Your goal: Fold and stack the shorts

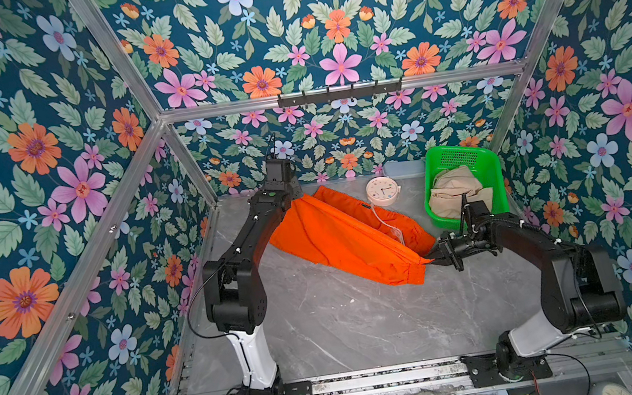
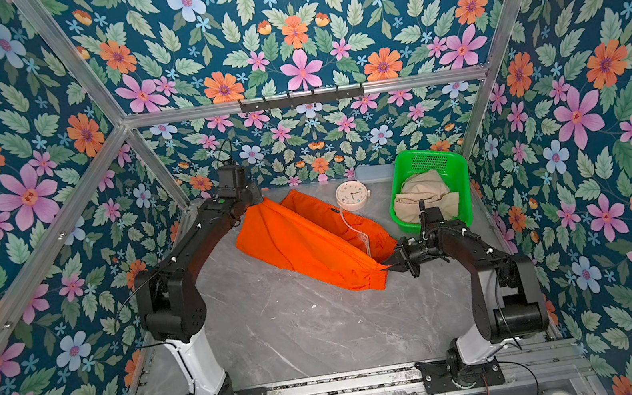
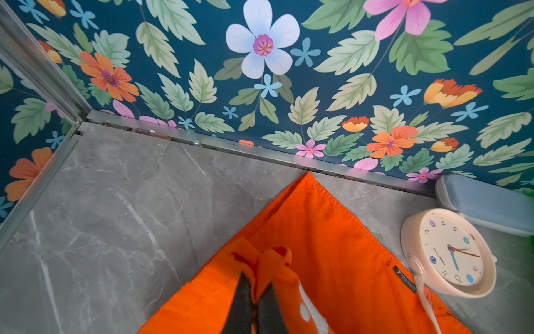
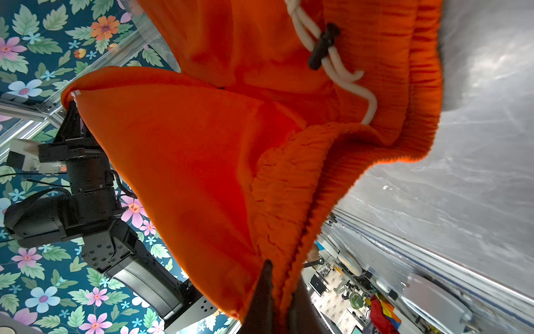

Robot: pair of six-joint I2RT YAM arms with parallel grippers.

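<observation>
The left hand (image 3: 257,280) and right hand (image 1: 434,260) each pinch an end of the orange shorts (image 1: 337,241), which sag to the desk (image 1: 345,328). A clock (image 1: 383,191) sits just beside them, with the beige shorts (image 1: 457,191) in a green basket (image 1: 487,159) nearby. Only the right wrist view shows the black toggle (image 4: 322,46) on the drawstring (image 4: 370,101).

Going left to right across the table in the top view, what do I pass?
Left gripper → orange shorts → green basket holding the beige shorts. The clock and right gripper overlap the orange shorts' span, so they are left out.
</observation>
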